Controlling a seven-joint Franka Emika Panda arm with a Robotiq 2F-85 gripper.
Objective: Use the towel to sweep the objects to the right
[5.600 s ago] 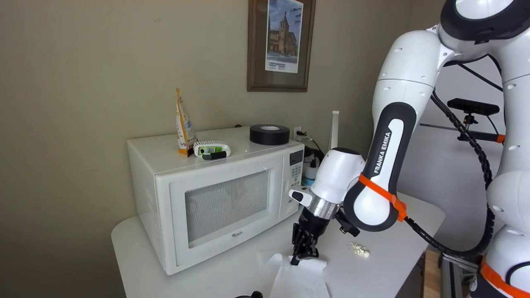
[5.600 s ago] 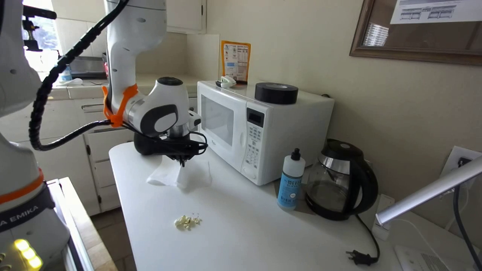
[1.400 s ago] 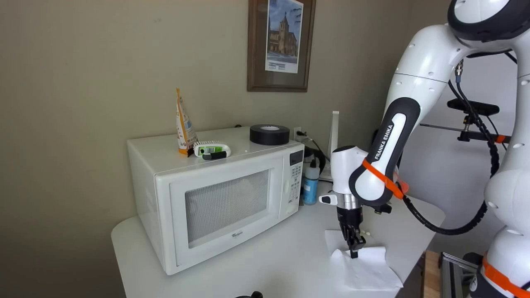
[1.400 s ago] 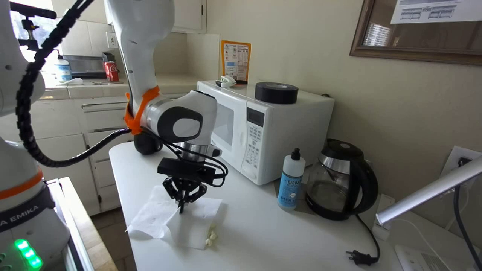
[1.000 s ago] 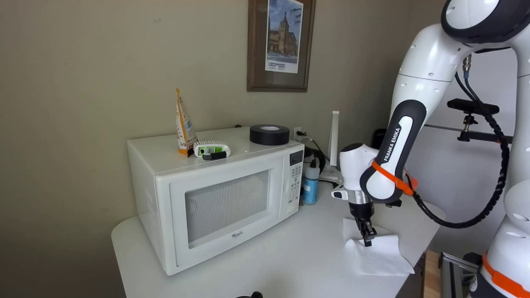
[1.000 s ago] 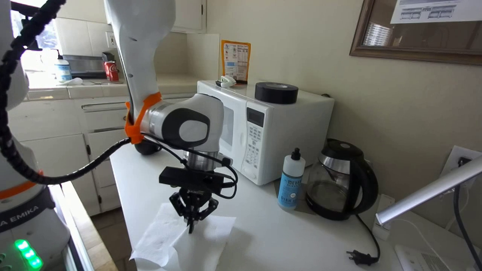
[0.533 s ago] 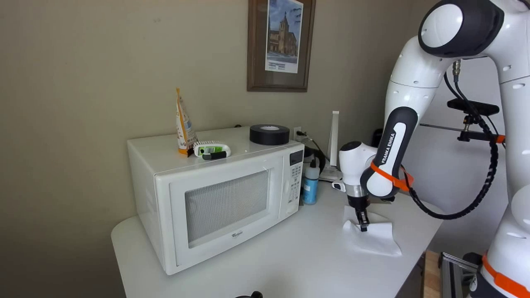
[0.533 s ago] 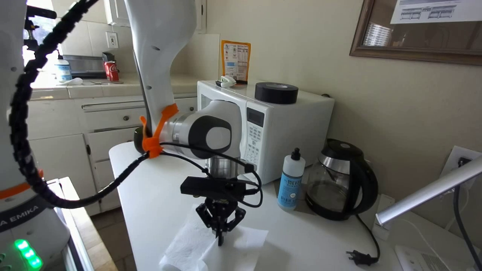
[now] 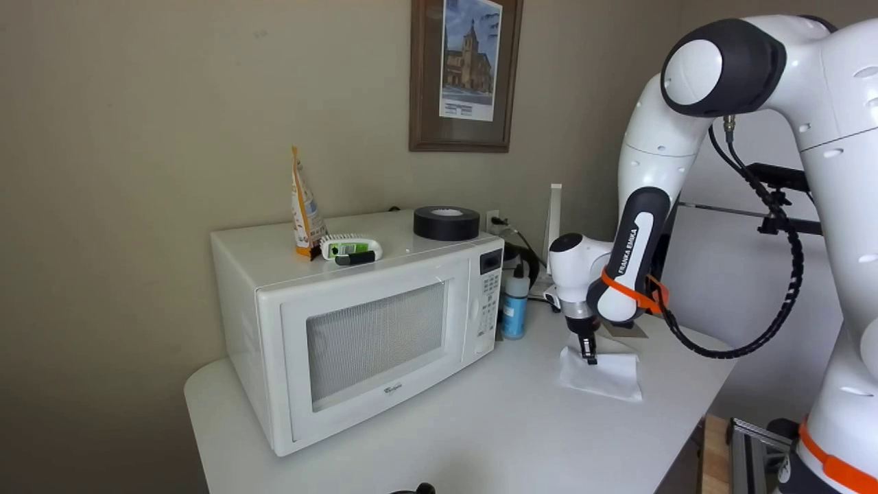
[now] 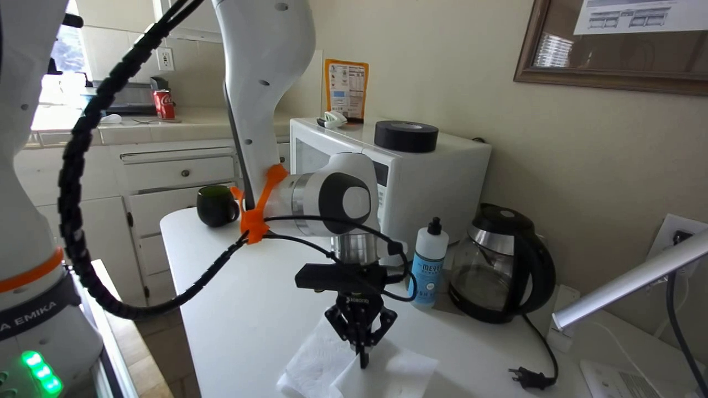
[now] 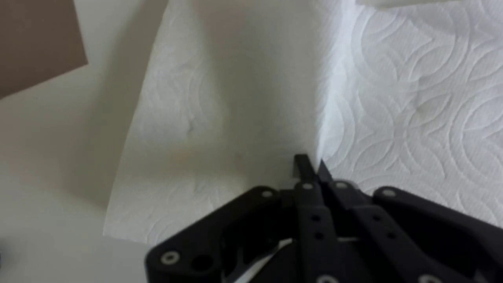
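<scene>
The towel is a thin, creased white cloth lying on the white table. It also shows in an exterior view and, with an embossed pattern, in the wrist view. My gripper points down at the towel's middle. It shows in an exterior view too. In the wrist view, my gripper is shut on a raised fold of the towel, and the cloth spreads out on both sides of the fingers. The small pale crumbs are hidden or out of view.
The white microwave stands beside the work area. A blue-labelled soap bottle, a glass kettle and a loose plug stand or lie beyond the gripper. A flat brown piece lies near the towel. A dark mug stands at the table's end.
The gripper has dragged the towel from in front of the microwave towards the bottle and kettle end. It moved over the crumbs' spot, and the crumbs have gone from sight.
</scene>
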